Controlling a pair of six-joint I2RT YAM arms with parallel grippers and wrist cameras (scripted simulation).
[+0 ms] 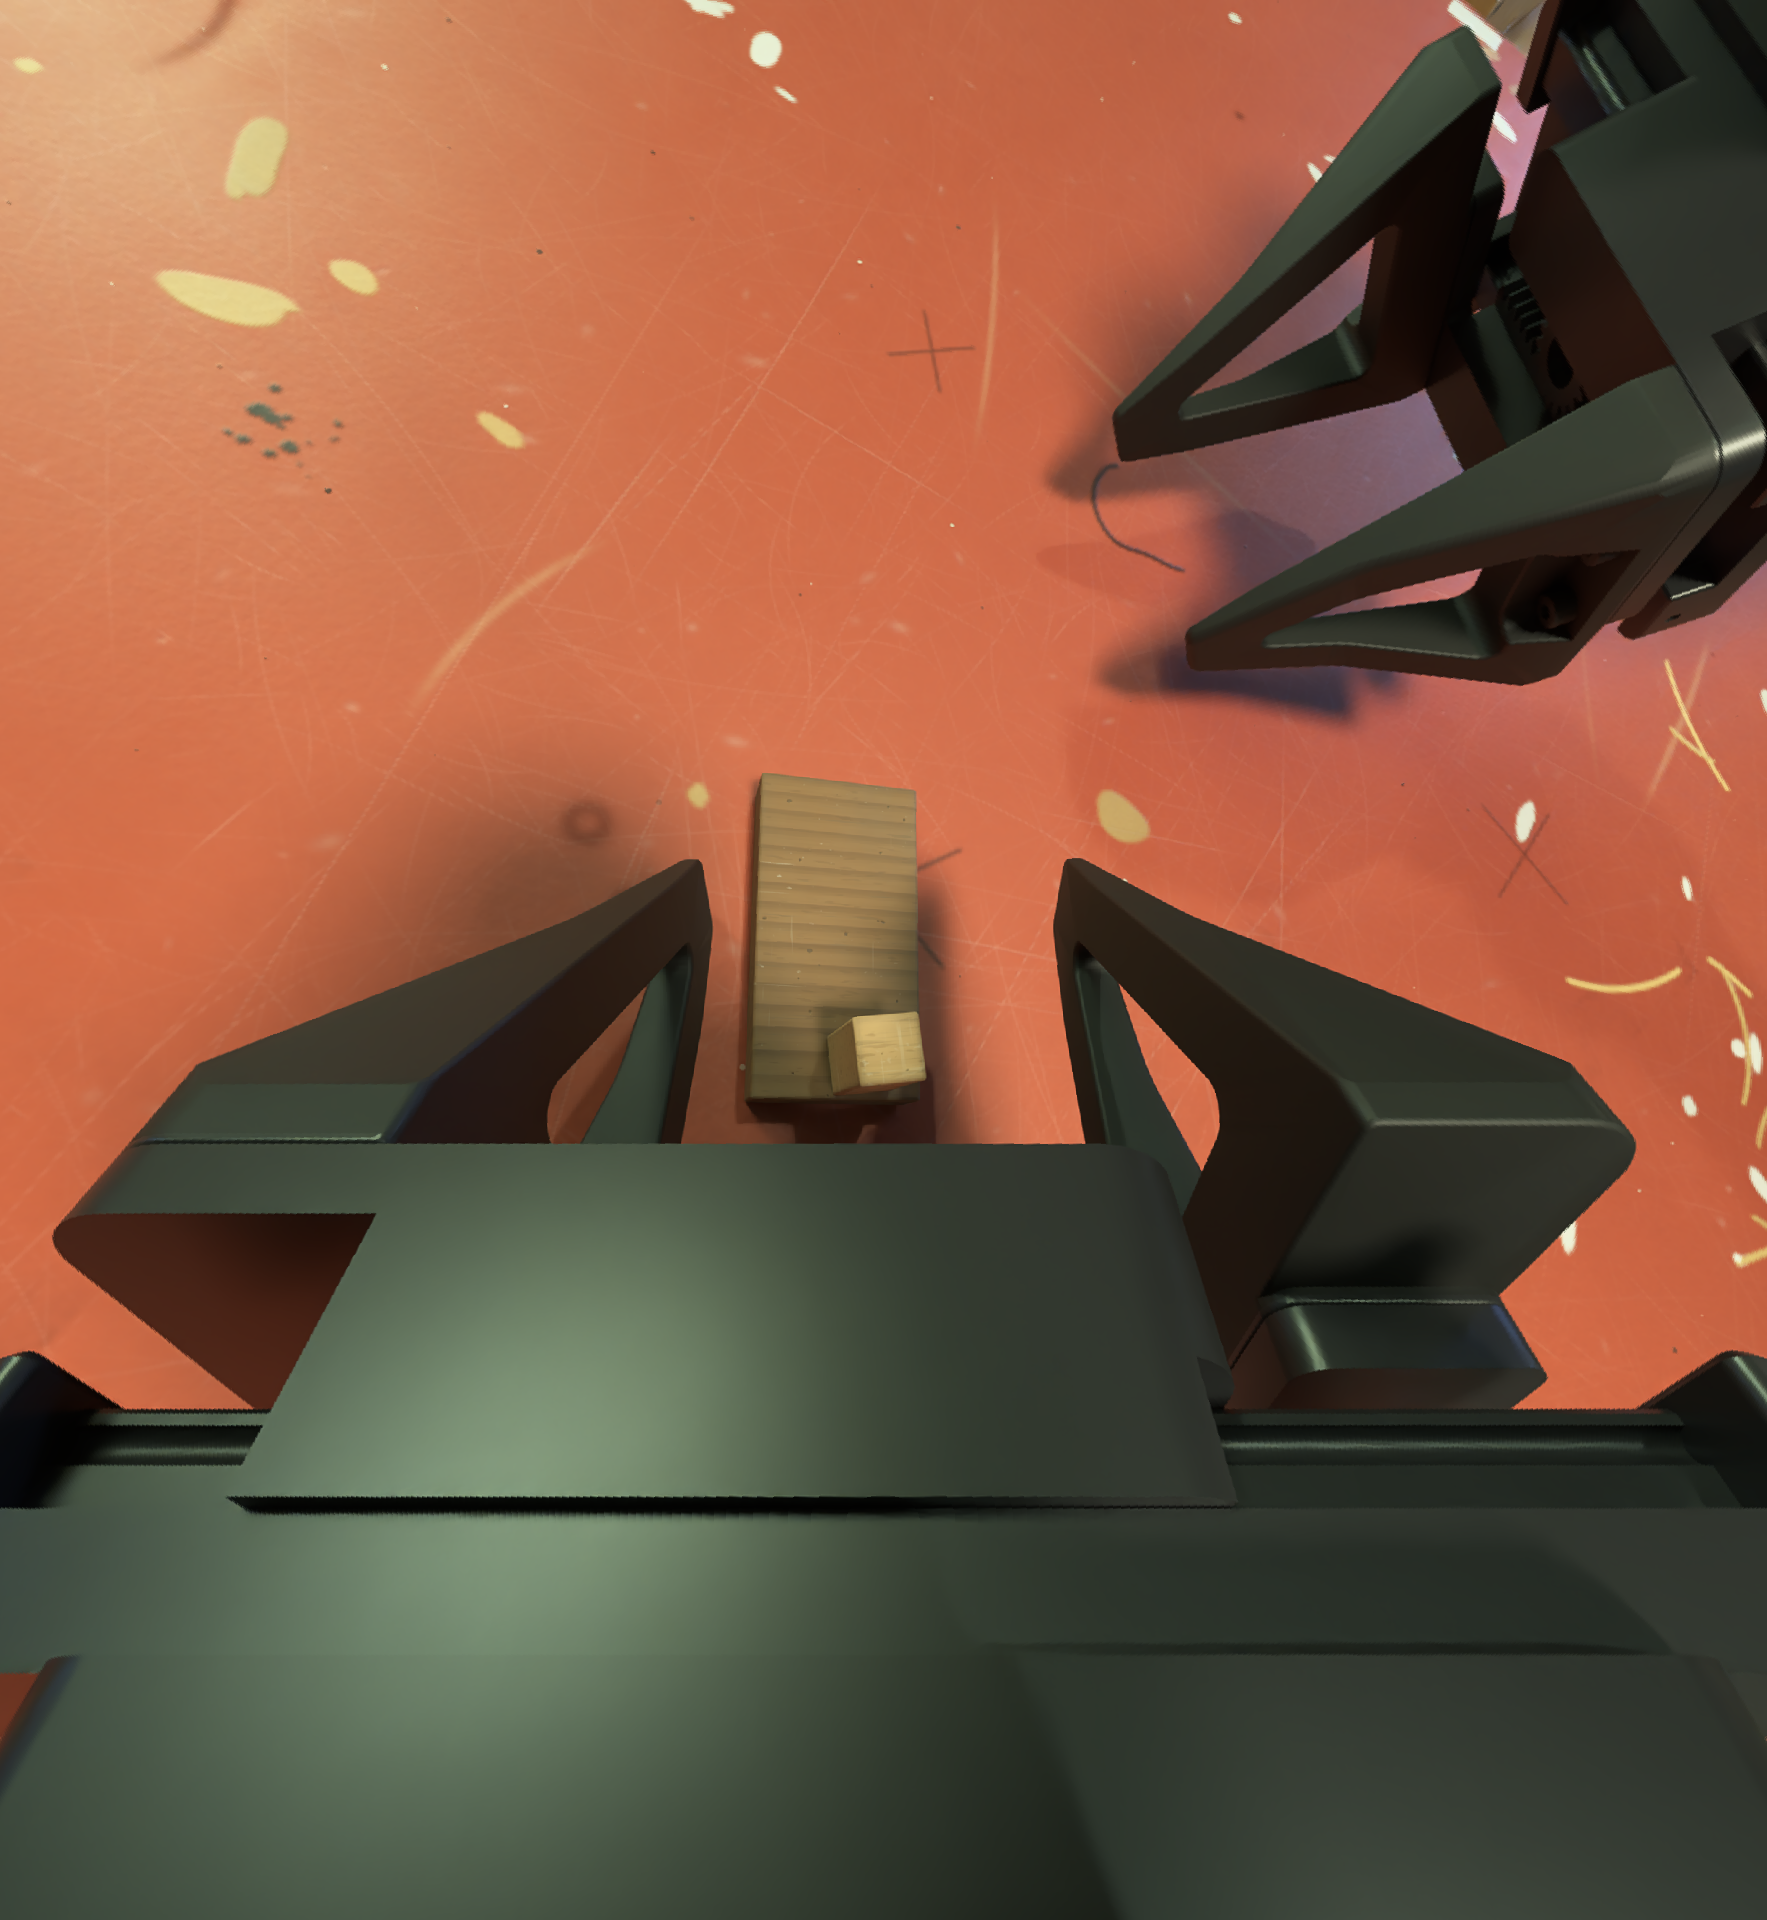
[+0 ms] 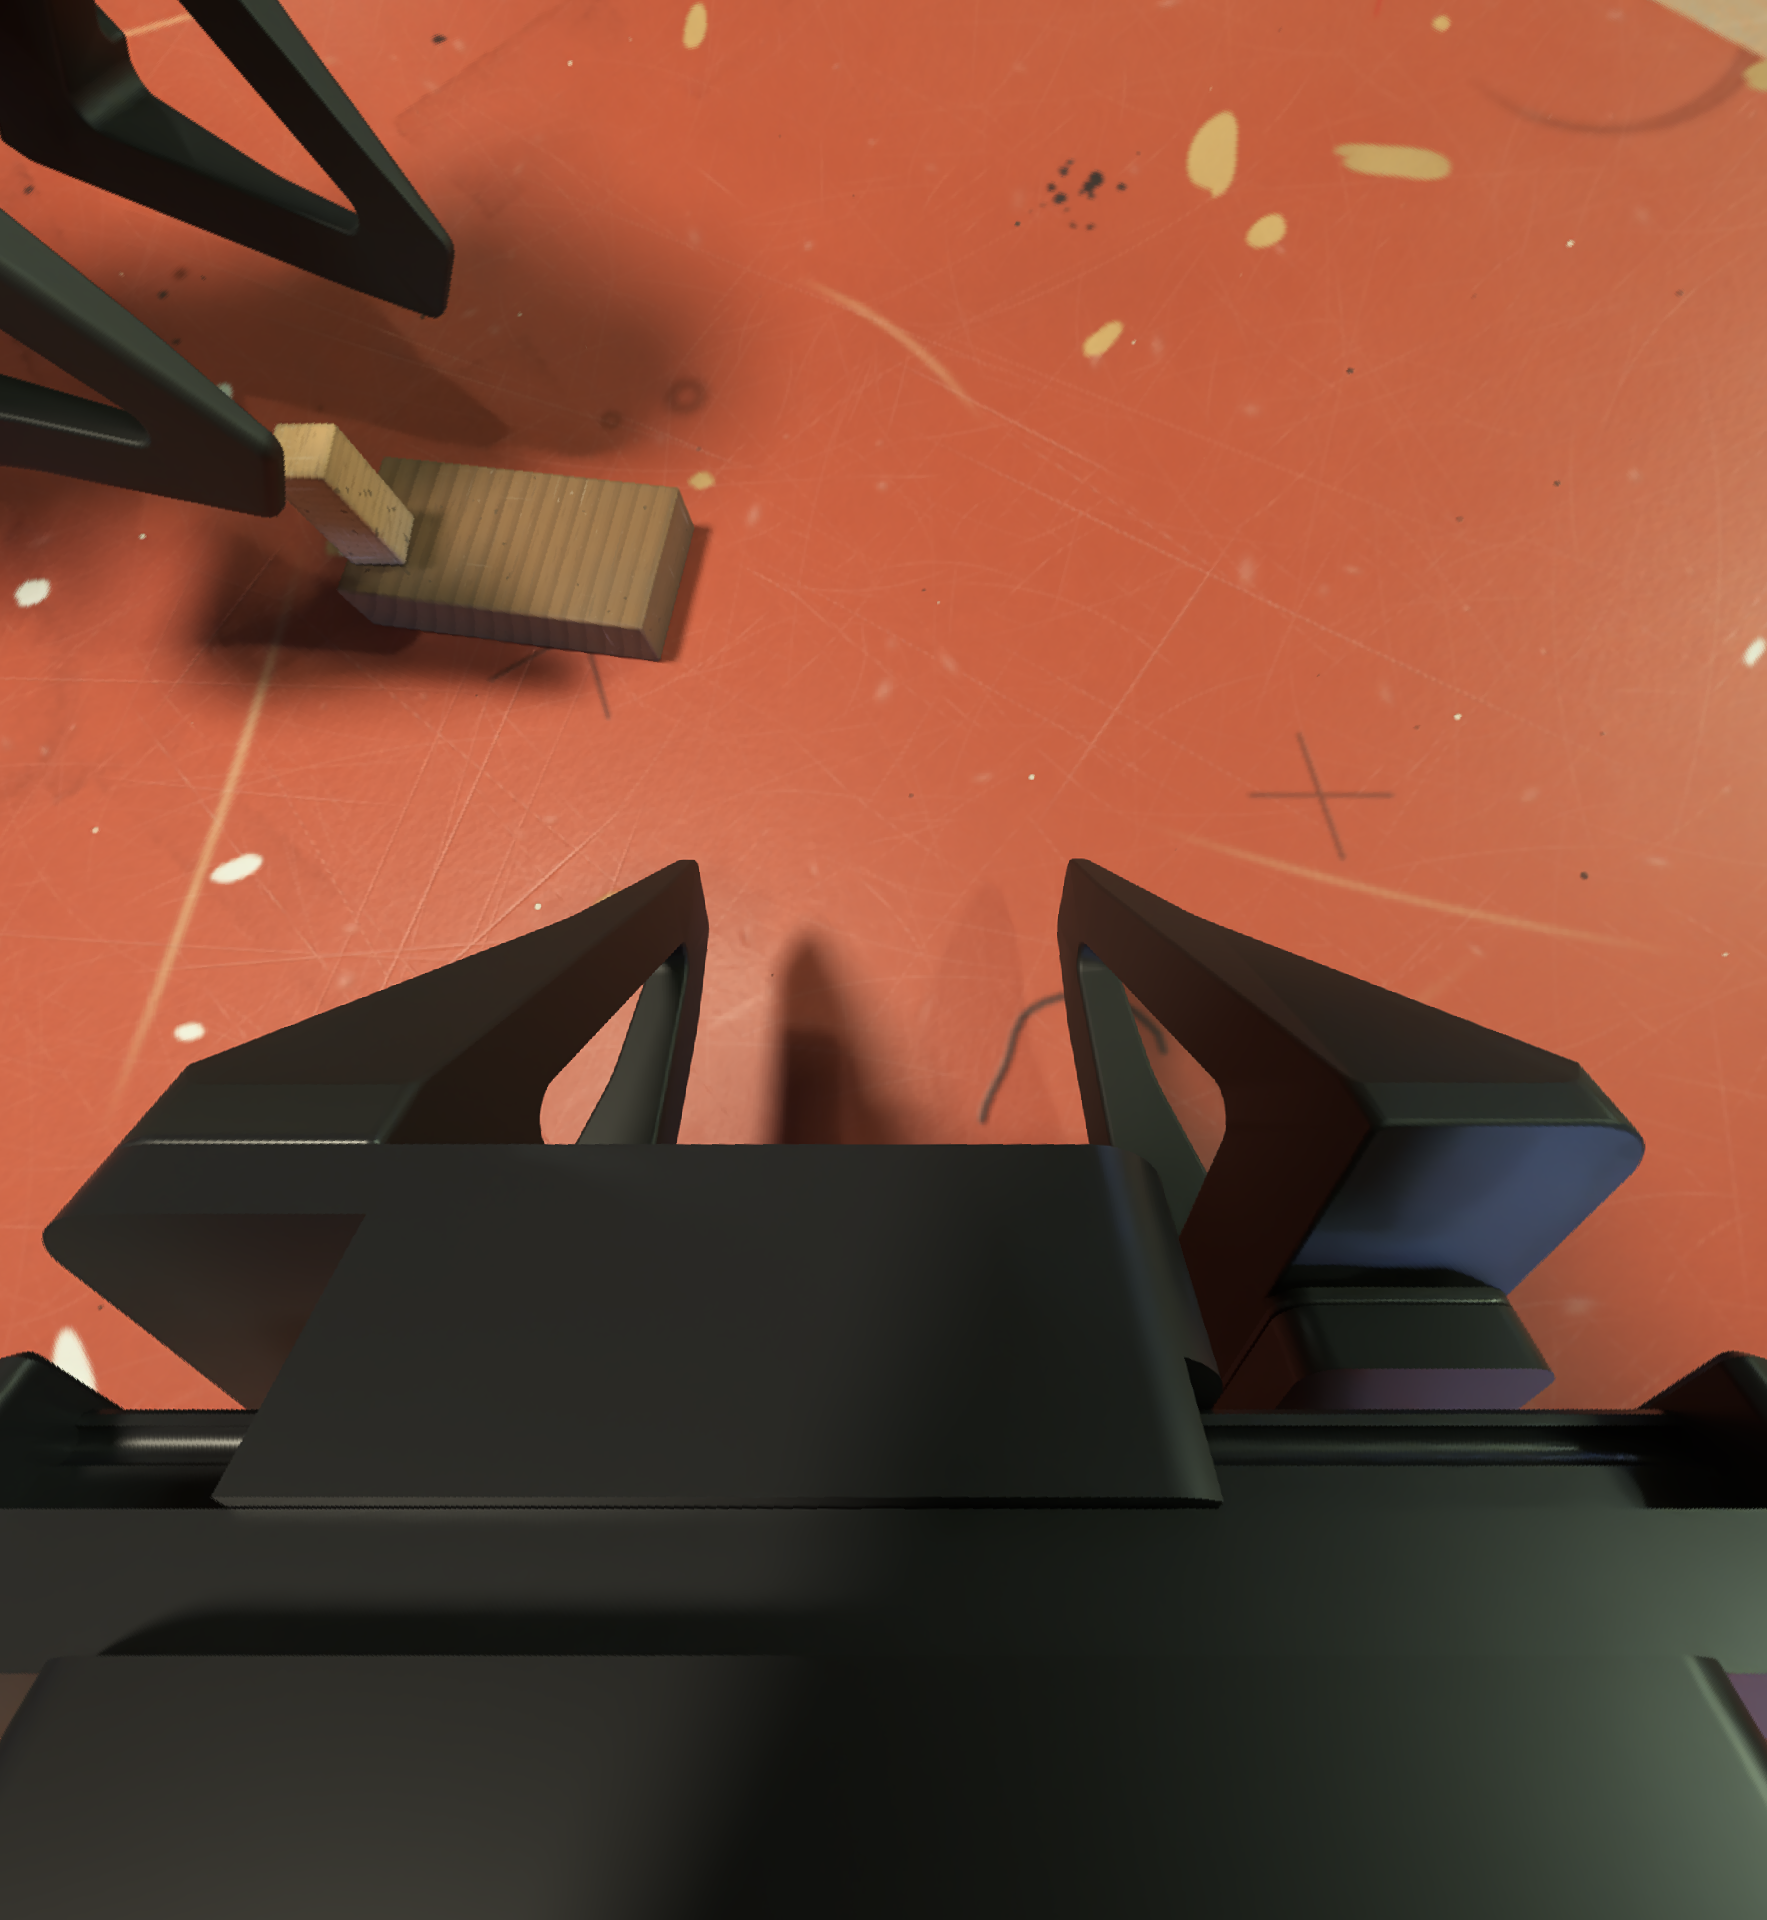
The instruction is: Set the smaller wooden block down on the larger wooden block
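Left wrist view: smaller wooden block [image 1: 877, 1051] rests on larger wooden block [image 1: 832, 935] corner, overhanging; both jaws spread, empty, released.

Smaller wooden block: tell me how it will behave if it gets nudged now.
The smaller wooden block looks rigid and probably light. It sits at the corner of the larger wooden block, seemingly overhanging in the right wrist view, so a nudge could tip it off. Flat faces: it should slide, not roll.
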